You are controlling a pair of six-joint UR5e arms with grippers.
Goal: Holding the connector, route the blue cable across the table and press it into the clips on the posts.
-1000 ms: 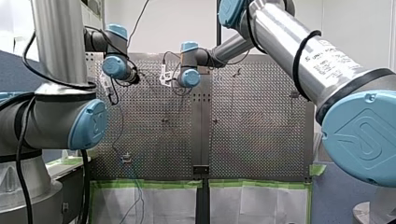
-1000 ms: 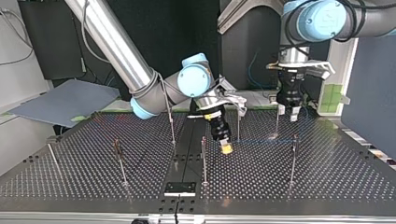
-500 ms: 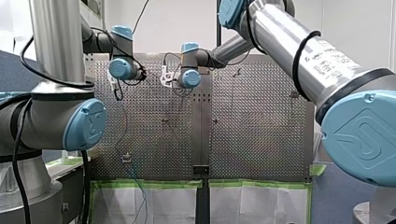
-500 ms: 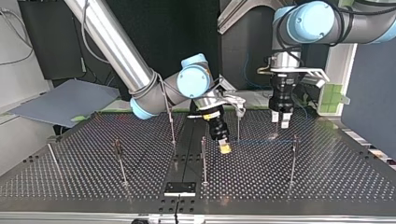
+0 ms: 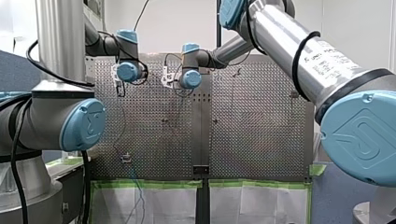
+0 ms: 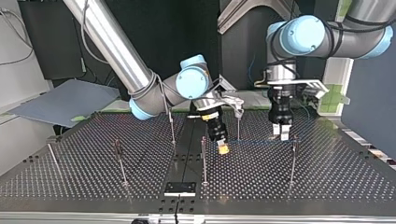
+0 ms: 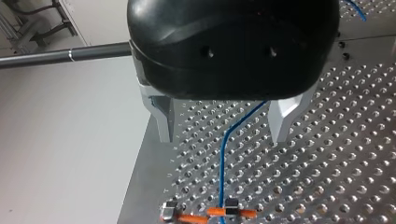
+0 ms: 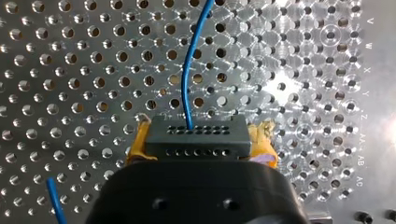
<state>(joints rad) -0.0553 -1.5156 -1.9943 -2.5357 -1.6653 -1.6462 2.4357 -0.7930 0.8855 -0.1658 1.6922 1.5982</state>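
Top view is showing the left gripper (image 6: pixel 280 134) coming down and inward from the back edge of the table (image 6: pixel 327 177) over the past second, so it is now hanging right at the blue cable (image 6: pixel 254 140). Judged from this, it is preparing to take the cable for pressing into a clip. Left wrist view is showing its metal fingers (image 7: pixel 163 121) standing apart, with the cable running untouched between them toward a clip (image 7: pixel 212 212) ahead. The right gripper (image 6: pixel 223 148) is staying put, its yellow pads (image 8: pixel 264 140) clamping the black connector (image 8: pixel 196 137), from which the cable is leading away.
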